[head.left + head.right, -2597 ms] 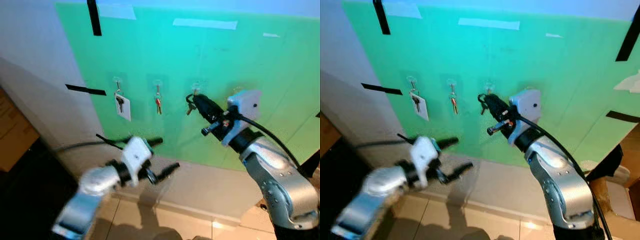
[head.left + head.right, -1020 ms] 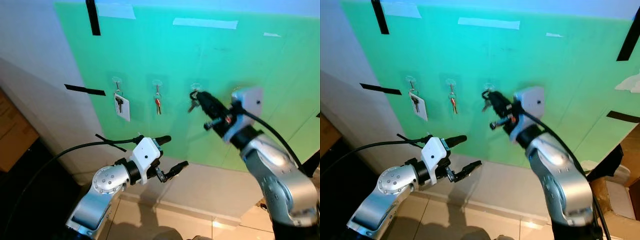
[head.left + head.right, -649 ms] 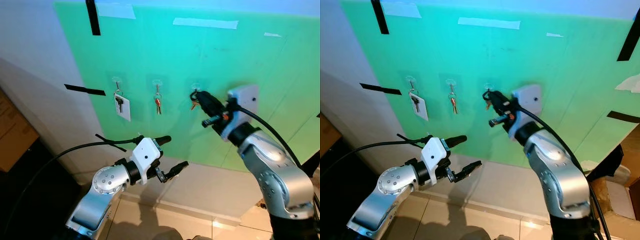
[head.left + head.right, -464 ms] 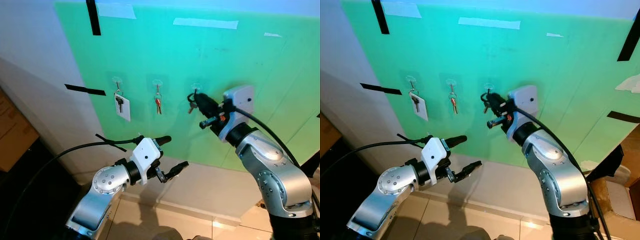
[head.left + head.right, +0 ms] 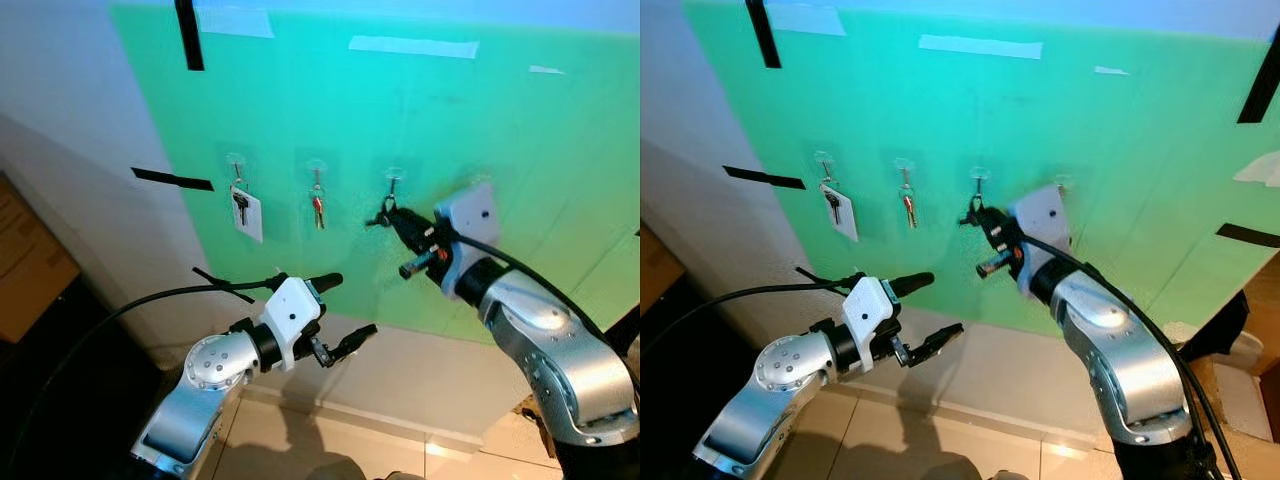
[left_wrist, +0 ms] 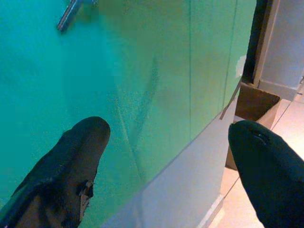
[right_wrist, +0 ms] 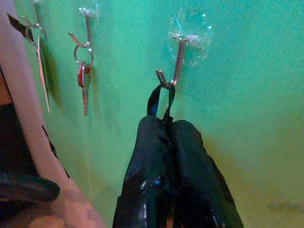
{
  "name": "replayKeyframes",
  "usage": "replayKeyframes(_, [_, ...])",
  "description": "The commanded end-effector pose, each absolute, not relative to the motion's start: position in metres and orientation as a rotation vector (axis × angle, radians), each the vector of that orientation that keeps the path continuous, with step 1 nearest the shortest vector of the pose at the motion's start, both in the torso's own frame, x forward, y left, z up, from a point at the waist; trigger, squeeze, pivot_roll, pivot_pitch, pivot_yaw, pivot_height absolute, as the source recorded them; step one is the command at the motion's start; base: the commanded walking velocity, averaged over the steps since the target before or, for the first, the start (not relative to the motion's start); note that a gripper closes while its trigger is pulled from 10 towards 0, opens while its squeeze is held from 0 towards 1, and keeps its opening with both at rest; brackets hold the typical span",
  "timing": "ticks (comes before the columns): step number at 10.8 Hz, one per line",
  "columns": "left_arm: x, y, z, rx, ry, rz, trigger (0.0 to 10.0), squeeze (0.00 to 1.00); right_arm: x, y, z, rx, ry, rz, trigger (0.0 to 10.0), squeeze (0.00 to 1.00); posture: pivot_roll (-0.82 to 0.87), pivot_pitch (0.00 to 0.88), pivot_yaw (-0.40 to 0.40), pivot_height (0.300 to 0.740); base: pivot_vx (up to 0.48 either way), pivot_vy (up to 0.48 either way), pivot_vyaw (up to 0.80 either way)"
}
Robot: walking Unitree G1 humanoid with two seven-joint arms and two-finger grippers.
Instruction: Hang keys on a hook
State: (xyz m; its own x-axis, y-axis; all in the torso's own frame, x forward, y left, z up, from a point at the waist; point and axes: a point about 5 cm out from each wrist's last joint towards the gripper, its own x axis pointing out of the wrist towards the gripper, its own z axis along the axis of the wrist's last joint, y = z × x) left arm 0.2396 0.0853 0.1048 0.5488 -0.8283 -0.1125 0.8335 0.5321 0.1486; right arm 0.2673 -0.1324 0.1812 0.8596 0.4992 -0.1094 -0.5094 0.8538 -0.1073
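Observation:
On the green wall board (image 5: 480,120) a clear stick-on hook (image 5: 393,180) (image 7: 178,57) is the third in a row. A black loop of the keys (image 7: 161,97) hangs over the hook's tip. My right gripper (image 5: 386,214) (image 7: 166,126) sits just under the hook, shut on that loop, and the keys stick out to the left past its fingertips. My left gripper (image 5: 346,304) (image 6: 166,142) is open and holds nothing, low in front of the board's bottom edge.
Two other hooks to the left carry a red key (image 5: 317,208) (image 7: 84,85) and a key with a white tag (image 5: 245,210). Black tape strips (image 5: 172,180) mark the wall. A cardboard box (image 5: 25,260) stands at far left. Tiled floor (image 5: 330,440) lies below.
My right gripper has dropped from hook height to just below it, and the loop now sits over the hook. My left arm moved a little at first and has stayed still since.

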Motion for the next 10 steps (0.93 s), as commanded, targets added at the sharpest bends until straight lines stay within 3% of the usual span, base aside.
replayKeyframes(1, [0.239,0.085,0.105,0.194,0.022,-0.995,10.0,0.0,0.265,-0.131,0.182,-0.111,0.08,0.54,10.0,0.0,-0.07,0.0,0.042,0.74,0.0,0.0,0.0])
replayKeyframes(2, [0.239,0.084,0.106,0.182,0.012,-0.991,10.0,0.0,0.265,-0.131,0.184,-0.091,0.072,0.538,10.0,0.0,-0.07,0.0,0.043,0.74,0.0,0.0,0.0])
replayKeyframes(3, [0.24,0.098,0.122,0.18,-0.013,-0.986,10.0,0.0,0.265,-0.131,0.186,-0.077,0.06,0.531,10.0,1.0,-0.07,0.0,0.044,0.74,0.0,0.0,0.0])
replayKeyframes(4, [0.241,0.11,0.137,0.175,-0.038,-0.979,10.0,0.0,0.265,-0.135,0.189,-0.074,0.039,0.52,10.0,1.0,-0.07,0.0,0.043,0.74,0.0,0.0,0.0])
replayKeyframes(6, [0.241,0.114,0.142,0.167,-0.047,-0.973,10.0,0.0,0.259,-0.142,0.196,0.032,-0.01,0.534,10.0,1.0,-0.07,0.002,0.043,0.74,0.0,0.0,0.0])
replayKeyframes(10, [0.239,0.116,0.142,0.157,-0.015,-0.951,10.0,0.0,0.234,-0.154,0.194,0.068,-0.045,0.553,10.0,1.0,-0.08,0.009,0.043,0.74,0.0,0.0,0.0])
